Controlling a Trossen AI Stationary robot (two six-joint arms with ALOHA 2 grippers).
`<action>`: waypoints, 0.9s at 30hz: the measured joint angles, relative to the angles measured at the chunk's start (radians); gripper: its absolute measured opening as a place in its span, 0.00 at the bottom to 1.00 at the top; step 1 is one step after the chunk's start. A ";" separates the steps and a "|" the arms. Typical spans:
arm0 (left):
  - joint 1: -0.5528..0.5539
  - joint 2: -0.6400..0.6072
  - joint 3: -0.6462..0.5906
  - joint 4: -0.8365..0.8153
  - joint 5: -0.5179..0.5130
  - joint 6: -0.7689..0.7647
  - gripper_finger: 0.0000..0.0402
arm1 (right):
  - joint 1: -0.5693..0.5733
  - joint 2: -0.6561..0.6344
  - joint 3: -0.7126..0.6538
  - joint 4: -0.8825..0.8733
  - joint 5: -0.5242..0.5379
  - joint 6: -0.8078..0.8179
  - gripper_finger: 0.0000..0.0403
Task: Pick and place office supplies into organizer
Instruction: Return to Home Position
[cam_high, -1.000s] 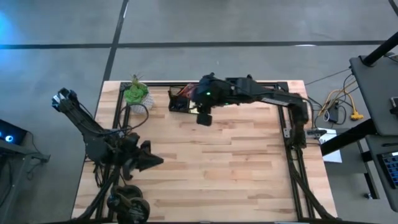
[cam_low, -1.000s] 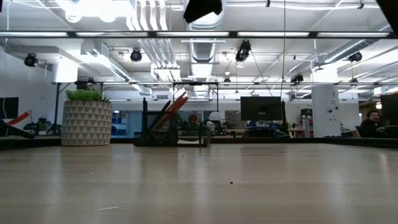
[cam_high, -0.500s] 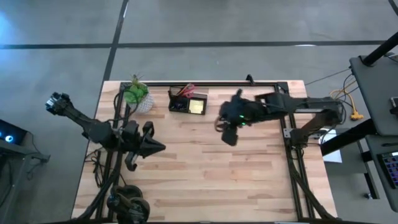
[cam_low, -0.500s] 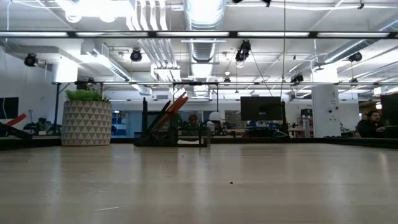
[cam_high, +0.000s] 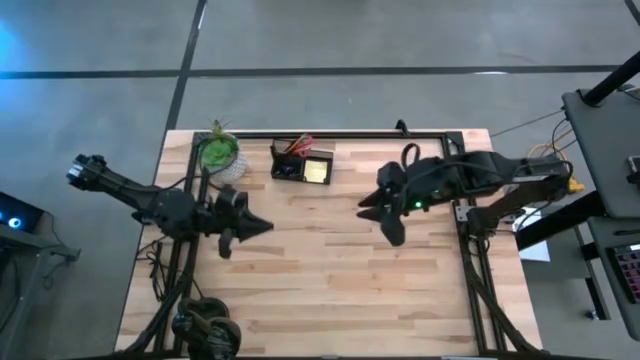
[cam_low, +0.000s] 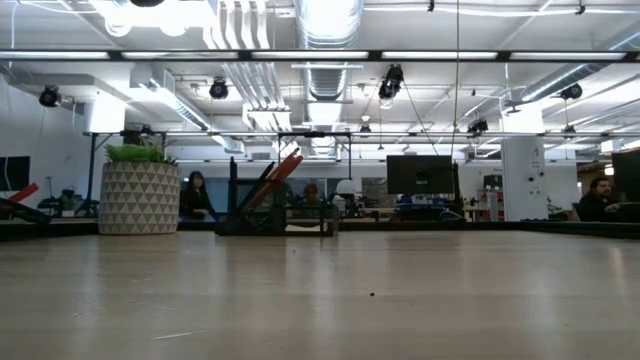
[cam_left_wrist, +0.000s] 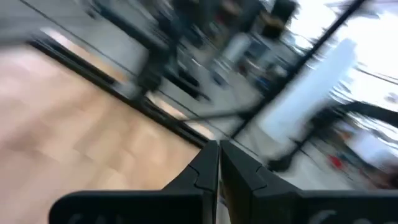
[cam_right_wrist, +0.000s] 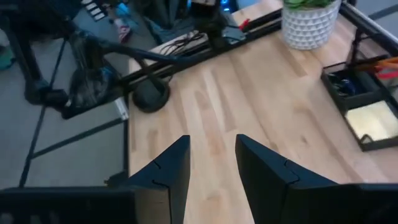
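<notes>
Both hands hang over the tabletop (cam_high: 330, 290). The wrist views settle it: left hand (cam_left_wrist: 219, 149) pinched together, right hand (cam_right_wrist: 211, 140) apart. The low view catches neither. At the far edge the organizer (cam_high: 302, 165) sits beside the plant (cam_high: 220, 152). Its yellow pad (cam_high: 319, 171) shows from above, not from low, where the red scissors (cam_low: 284, 166) stick up tilted.

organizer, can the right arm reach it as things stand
Probably yes: only wooden tabletop lies between the right gripper and the organizer, and its fingers are open.
</notes>
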 joint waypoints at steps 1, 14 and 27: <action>0.000 0.003 0.000 0.006 0.048 -0.013 0.00 | 0.004 -0.007 0.003 -0.013 -0.003 0.002 0.30; 0.056 0.060 -0.214 0.410 0.302 0.171 0.00 | 0.046 -0.182 -0.234 0.076 -0.100 0.046 0.30; 0.174 -0.313 -0.553 0.523 0.305 0.135 0.00 | 0.023 -0.602 -0.745 0.527 -0.095 -0.072 0.30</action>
